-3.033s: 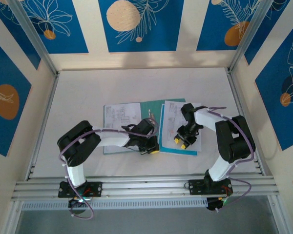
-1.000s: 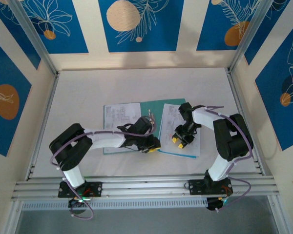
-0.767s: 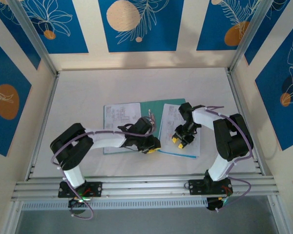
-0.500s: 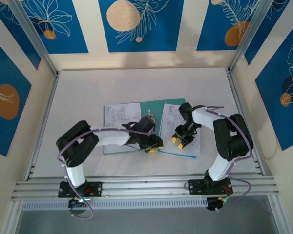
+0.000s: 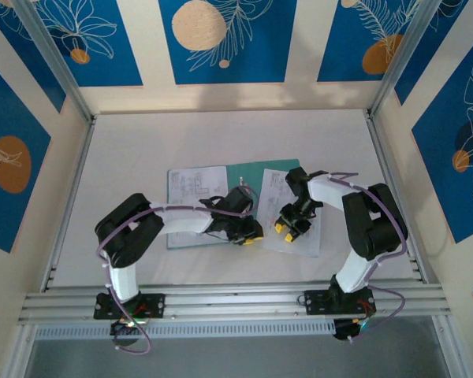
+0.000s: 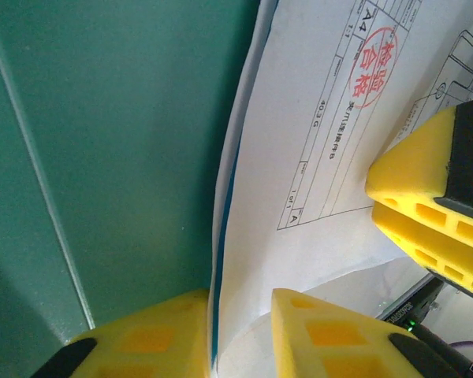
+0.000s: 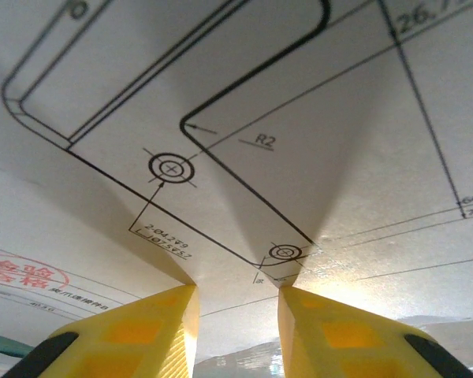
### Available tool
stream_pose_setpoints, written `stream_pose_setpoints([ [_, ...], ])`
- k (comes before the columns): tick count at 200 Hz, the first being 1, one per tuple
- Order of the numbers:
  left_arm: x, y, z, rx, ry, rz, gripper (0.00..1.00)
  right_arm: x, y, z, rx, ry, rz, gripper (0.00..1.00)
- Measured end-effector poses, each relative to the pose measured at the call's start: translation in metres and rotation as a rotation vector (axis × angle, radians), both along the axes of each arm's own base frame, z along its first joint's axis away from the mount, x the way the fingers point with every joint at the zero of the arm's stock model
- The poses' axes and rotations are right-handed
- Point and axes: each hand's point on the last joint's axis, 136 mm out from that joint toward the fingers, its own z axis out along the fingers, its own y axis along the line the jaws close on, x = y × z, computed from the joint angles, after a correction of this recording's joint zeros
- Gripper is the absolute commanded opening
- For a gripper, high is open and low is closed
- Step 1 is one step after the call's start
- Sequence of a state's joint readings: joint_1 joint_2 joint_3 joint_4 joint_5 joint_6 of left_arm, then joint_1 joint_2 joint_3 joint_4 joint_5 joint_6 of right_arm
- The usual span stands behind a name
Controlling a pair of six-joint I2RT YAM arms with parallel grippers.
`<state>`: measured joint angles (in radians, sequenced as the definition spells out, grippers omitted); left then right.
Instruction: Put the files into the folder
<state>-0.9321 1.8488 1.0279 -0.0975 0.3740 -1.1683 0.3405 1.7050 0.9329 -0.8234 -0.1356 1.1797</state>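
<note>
The teal-green folder [image 5: 244,175] lies open in the middle of the table, and its inner cover [image 6: 126,142] is the green surface in the left wrist view. One white printed sheet [image 5: 195,183] rests on its left half. A stack of files [image 5: 303,233] lies on its right half. My left gripper [image 5: 250,235] is at that stack's left edge. Its jaws [image 6: 240,303] stand narrowly open around the raised edge of the white sheets [image 6: 315,157] and the blue sheet [image 6: 225,213]. My right gripper [image 5: 284,229] is open, both fingertips pressed on the top drawing [image 7: 244,118].
Patterned blue and cream walls close in the table [image 5: 221,138] on three sides. An aluminium rail [image 5: 236,301] carrying both arm bases runs along the near edge. The right gripper's yellow fingers [image 6: 418,177] sit close by in the left wrist view.
My left gripper stayed at the stack's edge, opened a little, then narrowed around it. The blue strip along the stack's near edge is now covered. The right gripper has stayed put.
</note>
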Motion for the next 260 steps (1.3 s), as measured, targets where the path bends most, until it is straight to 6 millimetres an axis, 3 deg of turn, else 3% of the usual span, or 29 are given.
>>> stream_pose_setpoints([
  [22, 0.000, 0.000, 0.000, 0.000, 0.000, -0.001, 0.00, 0.000, 0.000, 0.000, 0.000, 0.000, 0.000, 0.34],
  [42, 0.000, 0.000, 0.000, -0.001, 0.000, 0.000, 0.00, 0.002, -0.001, 0.002, -0.009, -0.003, 0.004, 0.40],
  [54, 0.000, 0.000, 0.000, -0.003, 0.003, 0.004, 0.00, 0.006, -0.002, 0.007, -0.022, -0.023, 0.017, 0.49],
  [74, 0.000, -0.001, -0.001, -0.012, 0.015, 0.021, 0.00, 0.024, -0.003, 0.029, -0.037, -0.110, 0.045, 0.61],
  [99, 0.000, -0.003, 0.000, -0.031, 0.029, 0.041, 0.00, 0.051, -0.002, 0.065, -0.043, -0.254, 0.068, 0.63],
  [123, 0.001, -0.006, 0.001, -0.049, 0.037, 0.060, 0.00, 0.057, -0.006, 0.082, -0.058, -0.317, 0.086, 0.63],
  [193, 0.003, 0.004, -0.008, -0.085, 0.073, 0.151, 0.00, 0.050, -0.013, 0.083, -0.091, -0.312, 0.118, 0.63],
  [260, 0.011, 0.006, 0.009, -0.116, 0.022, 0.193, 0.00, 0.041, -0.017, 0.074, -0.098, -0.282, 0.128, 0.63],
])
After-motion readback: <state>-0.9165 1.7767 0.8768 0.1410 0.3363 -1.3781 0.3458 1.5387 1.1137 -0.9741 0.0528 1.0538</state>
